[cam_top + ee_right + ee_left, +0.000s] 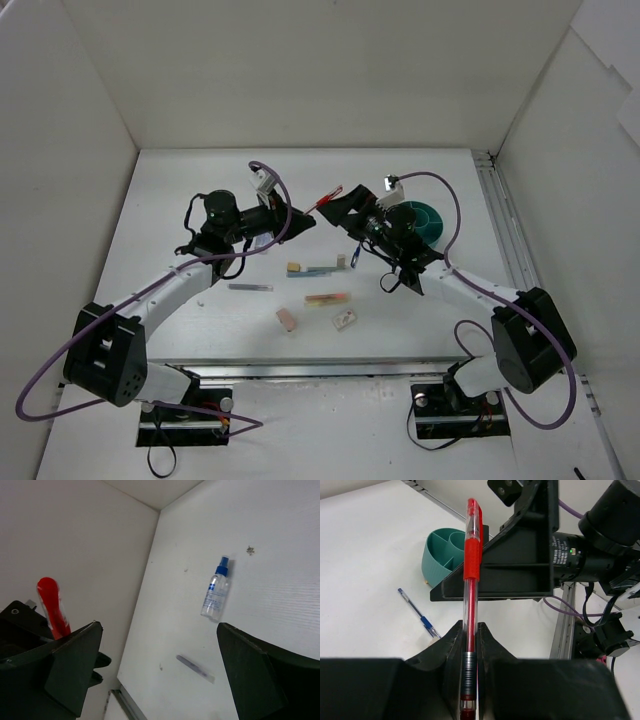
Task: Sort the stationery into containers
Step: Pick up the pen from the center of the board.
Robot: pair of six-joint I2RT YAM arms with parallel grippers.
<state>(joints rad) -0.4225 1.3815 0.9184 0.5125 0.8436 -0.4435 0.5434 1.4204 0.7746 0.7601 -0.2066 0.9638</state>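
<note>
We see the red pen [470,605] as a clear barrel with a red grip sleeve and a red clipped cap. It is pinched at its lower end by the left end effector [468,645], whose fingers are pressed together on it, and it is held off the bench [200,200]. Its cap end reaches toward the right end effector [159,627], whose fingers are spread wide with nothing between them. One black finger [520,555] of it stands just beside the pen. Beyond it sits the teal bowl [432,562], divided into compartments, and from above the right arm covers part of the bowl's near side. A blue pen [417,615] lies on the bench near the bowl. Elsewhere lie a clear blue-capped spray bottle [216,587], a grey pen [195,668], a yellow-pink stick [327,298], a pink eraser [287,319], a white eraser [345,319] and a tan cube [294,267].
</note>
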